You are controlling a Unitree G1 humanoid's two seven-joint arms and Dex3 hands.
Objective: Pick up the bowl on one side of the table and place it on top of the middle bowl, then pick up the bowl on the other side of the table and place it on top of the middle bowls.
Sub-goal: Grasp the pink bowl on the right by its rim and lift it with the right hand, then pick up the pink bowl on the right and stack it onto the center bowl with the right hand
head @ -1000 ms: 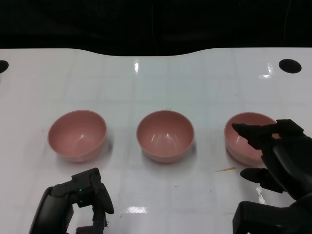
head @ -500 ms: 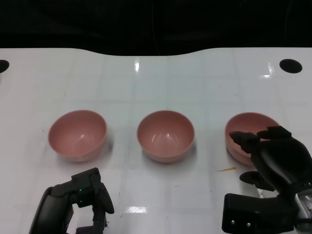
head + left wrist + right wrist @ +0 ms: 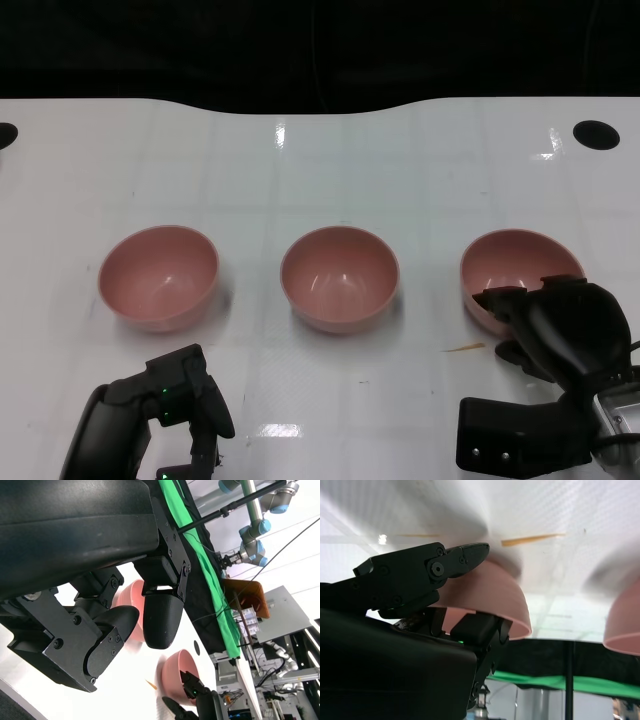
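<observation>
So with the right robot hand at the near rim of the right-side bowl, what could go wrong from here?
1. The right robot hand meets the right bowl only at its near rim, so a shallow pinch might tip or drop it.
2. A push might slide it on the glossy table.
3. The middle bowl is loose, so an off-centre placement could nudge it.

we note a glossy white table (image 3: 330,170) with light glare and a round dark hole (image 3: 595,134) near its far corner. beyond it hangs black and green cloth (image 3: 210,575); grey robot arms (image 3: 252,527) stand further off.
</observation>
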